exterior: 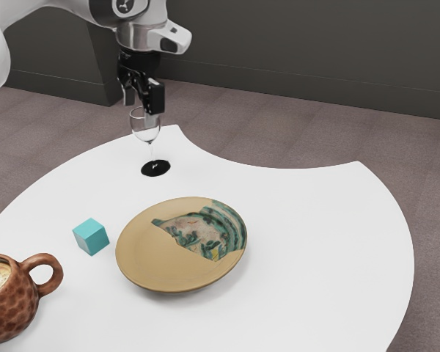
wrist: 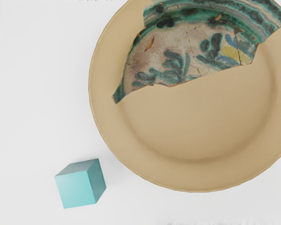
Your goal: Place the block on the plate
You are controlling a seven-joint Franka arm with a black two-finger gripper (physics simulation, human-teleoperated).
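Teal block (exterior: pixel 92 237): on the white table (exterior: pixel 323 227), just beside the plate (exterior: pixel 150 257), off its rim toward the exterior view's left; a small gap separates the two. Plate tan, one part green-patterned. Gripper (exterior: pixel 141 104): raised, past the plate's far side in the exterior view; its two fingers stand apart. Wine glass (exterior: pixel 146 126): upright, beyond the plate. Brown dimpled mug (exterior: pixel 11 312): toward the exterior view's lower left from the plate, farther out than the block.
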